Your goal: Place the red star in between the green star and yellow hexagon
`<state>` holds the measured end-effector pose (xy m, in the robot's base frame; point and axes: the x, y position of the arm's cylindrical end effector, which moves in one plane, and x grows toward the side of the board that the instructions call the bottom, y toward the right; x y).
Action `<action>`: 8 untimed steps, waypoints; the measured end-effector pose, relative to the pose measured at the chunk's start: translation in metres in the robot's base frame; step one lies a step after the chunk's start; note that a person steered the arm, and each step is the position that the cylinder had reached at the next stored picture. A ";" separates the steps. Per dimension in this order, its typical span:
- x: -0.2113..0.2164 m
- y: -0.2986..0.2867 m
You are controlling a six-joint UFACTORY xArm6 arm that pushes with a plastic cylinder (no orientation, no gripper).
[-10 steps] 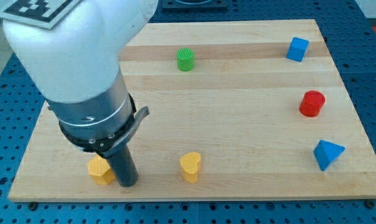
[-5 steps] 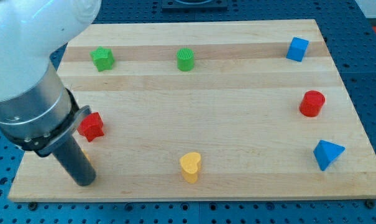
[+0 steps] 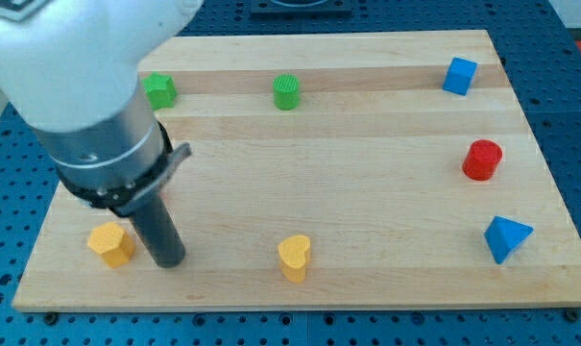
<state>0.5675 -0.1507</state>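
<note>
Pale striped wood counter (image 3: pixel 367 192); green star (image 3: pixel 159 89), green cylinder (image 3: pixel 286 92), blue cube (image 3: pixel 458 75), red cylinder (image 3: pixel 482 160), blue triangle (image 3: pixel 506 238), yellow heart (image 3: pixel 294 258), yellow hexagon (image 3: pixel 110 243).

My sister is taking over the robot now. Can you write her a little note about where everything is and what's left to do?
My tip, the dark rod's end, rests on the wooden board just to the view's right of the yellow hexagon block.
The green star block sits near the view's top left, partly behind the arm.
The red star block is hidden behind the arm, so its spot cannot be confirmed.
Left: check that the red star lies between the green star and yellow hexagon.
</note>
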 end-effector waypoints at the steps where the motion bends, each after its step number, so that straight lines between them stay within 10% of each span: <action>1: -0.030 -0.011; 8: -0.107 -0.024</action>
<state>0.4605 -0.1749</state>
